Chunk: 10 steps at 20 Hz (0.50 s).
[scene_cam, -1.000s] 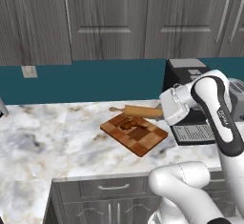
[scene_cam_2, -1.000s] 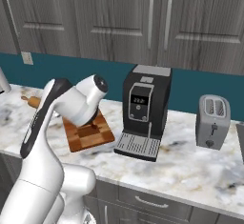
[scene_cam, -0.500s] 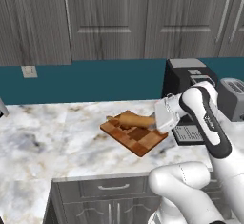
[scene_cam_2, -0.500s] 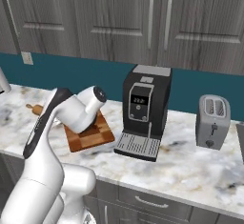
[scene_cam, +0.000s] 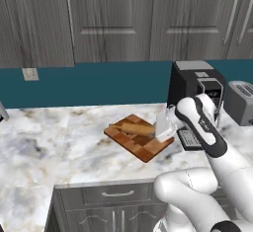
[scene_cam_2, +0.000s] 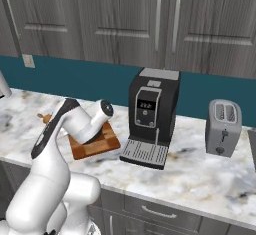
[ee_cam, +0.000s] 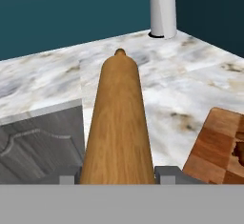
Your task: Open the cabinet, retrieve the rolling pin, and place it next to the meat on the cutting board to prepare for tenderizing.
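The hand (ee_cam: pixel 118 174) grips the rolling pin (scene_cam: pixel 134 128) by one end (lengthwise, sticking straight out), holding it well up in the air, off to the near side of the cutting board (scene_cam: pixel 140 144) on the marble table (scene_cam: pixel 54 152).

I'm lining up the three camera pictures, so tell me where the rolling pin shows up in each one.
Left base view: the rolling pin is held level in front of the cutting board, just left of the gripper.
Right base view: one thin handle end pokes out left of the arm.
Hand view: the pin runs up the middle between the fingertips.
Shared landmark: the cutting board.
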Motion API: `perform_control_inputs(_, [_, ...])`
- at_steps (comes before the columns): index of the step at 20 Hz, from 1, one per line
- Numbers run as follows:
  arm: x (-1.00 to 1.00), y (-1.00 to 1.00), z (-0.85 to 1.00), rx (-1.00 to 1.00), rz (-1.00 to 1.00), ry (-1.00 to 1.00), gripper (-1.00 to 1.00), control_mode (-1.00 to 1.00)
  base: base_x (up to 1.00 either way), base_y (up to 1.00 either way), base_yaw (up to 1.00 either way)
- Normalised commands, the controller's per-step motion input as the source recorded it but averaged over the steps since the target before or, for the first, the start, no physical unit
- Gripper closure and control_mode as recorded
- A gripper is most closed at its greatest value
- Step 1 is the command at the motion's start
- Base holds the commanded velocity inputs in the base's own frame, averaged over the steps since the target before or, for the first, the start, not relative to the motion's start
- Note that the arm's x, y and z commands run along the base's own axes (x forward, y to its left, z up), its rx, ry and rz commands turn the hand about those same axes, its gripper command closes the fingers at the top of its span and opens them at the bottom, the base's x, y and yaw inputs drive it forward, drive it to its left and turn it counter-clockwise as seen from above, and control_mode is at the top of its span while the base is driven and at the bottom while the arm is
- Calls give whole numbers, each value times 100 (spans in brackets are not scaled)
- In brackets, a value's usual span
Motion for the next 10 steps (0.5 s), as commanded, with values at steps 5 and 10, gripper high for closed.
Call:
perform_control_inputs(5, [42, 0, -38, 0, -7, 7, 100, -100, 0, 0, 0])
perform_control_inputs(10, [36, 0, -43, 0, -6, 4, 100, -100, 0, 0, 0])
